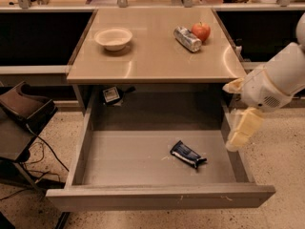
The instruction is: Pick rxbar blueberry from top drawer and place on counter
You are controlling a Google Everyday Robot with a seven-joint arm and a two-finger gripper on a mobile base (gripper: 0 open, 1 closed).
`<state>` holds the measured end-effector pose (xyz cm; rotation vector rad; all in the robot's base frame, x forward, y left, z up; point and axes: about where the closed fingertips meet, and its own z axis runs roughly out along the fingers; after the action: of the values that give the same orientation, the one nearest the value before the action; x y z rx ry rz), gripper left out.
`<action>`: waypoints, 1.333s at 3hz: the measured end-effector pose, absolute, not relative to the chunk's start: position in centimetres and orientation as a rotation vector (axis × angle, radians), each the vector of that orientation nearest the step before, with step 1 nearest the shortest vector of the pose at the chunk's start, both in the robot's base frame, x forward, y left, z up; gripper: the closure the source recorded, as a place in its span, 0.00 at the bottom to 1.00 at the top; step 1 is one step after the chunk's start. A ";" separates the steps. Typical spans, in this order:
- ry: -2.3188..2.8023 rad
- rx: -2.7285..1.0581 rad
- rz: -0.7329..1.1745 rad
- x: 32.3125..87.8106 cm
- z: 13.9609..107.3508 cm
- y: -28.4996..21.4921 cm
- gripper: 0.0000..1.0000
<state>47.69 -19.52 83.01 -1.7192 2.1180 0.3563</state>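
Observation:
The rxbar blueberry [188, 154], a dark blue wrapper with white print, lies flat on the floor of the top drawer [143, 197], right of centre. The drawer is pulled fully out below the beige counter [152, 56]. My gripper [233, 113] hangs on the white arm at the right, over the drawer's right wall, above and to the right of the bar. It is open and holds nothing.
On the counter stand a white bowl [113, 37], a silver can [187, 38] lying on its side and a red apple [201, 31]. A small tag [111, 94] hangs under the counter. A dark chair [21, 111] with cables stands at the left.

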 end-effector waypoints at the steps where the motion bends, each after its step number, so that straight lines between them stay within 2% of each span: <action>1: 2.084 -1.688 0.544 48.8 76.9 -18.1 0.00; 2: 2.084 -1.688 0.544 48.8 76.8 -18.1 0.00; 4: 2.095 -1.564 0.677 49.6 69.5 -18.9 0.00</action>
<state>49.64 -18.88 69.47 -1.5639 2.0947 0.6768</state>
